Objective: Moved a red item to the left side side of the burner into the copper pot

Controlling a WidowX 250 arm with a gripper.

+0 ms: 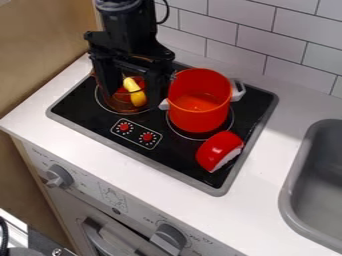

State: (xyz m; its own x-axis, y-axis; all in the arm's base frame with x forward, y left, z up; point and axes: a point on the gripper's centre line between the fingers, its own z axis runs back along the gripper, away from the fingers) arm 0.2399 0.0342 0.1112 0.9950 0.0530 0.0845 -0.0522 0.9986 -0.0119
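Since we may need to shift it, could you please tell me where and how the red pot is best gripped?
I would grip the near rim of the red pot, coming straight down to straddle its wall: the pot stands upright, its mouth is open, and that stretch lies between the two side handles.

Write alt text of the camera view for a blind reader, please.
End effector, open, at a copper pot with a yellow item and something red, on a cooktop; right of it, a red pot and red bowl-like item.
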